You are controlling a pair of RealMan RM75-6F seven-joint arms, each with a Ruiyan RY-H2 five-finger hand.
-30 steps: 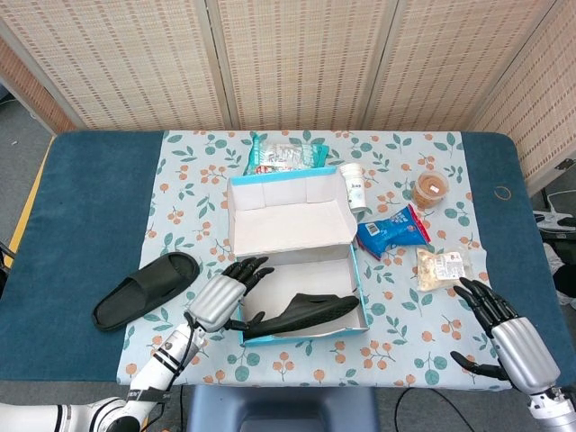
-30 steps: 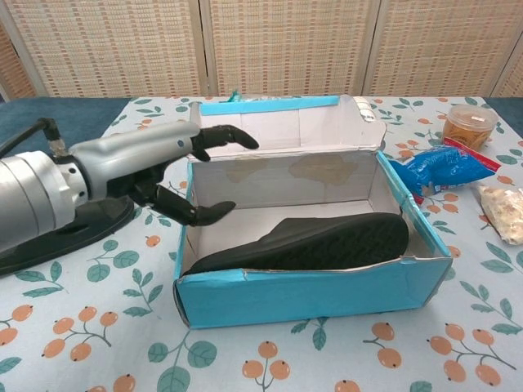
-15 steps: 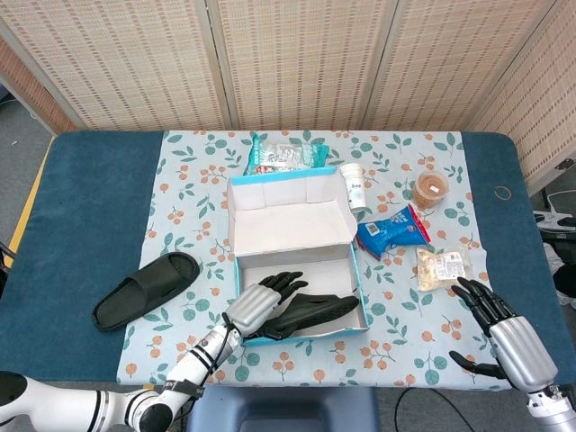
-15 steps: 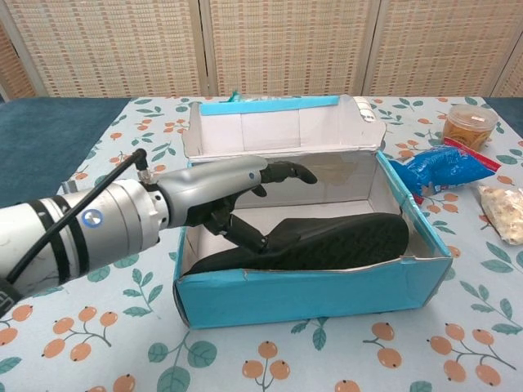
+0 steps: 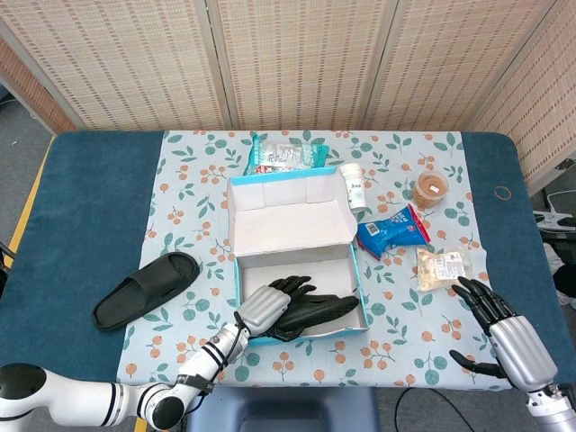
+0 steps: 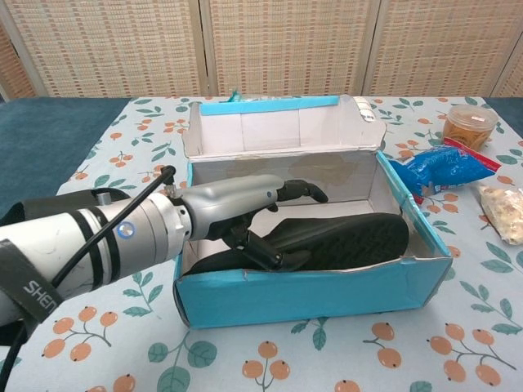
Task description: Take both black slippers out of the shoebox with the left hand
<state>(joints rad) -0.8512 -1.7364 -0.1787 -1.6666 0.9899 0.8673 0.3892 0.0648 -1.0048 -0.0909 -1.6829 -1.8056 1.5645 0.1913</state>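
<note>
The blue shoebox [image 5: 301, 337] [image 6: 310, 296] stands open near the table's front edge. One black slipper [image 5: 331, 309] [image 6: 351, 239] lies inside it, toe to the right. My left hand [image 5: 273, 306] [image 6: 245, 206] reaches into the box from the left, fingers spread over the slipper's heel end and thumb lying against its sole; no firm grip shows. The other black slipper [image 5: 147, 288] lies on the blue table left of the box. My right hand [image 5: 504, 337] hovers open at the front right, holding nothing, and shows only in the head view.
The box's raised lid [image 5: 288, 216] stands behind the box. Behind and right of it lie a green snack pack [image 5: 286, 156], a white bottle [image 5: 354, 186], a blue packet [image 5: 393, 231] [image 6: 445, 171], a jar [image 5: 430, 189] [image 6: 471, 124] and a clear snack bag [image 5: 442, 267].
My left hand has moved from outside the box's left wall to the right, into the box, and lowered onto the slipper. The right hand has stayed put.
</note>
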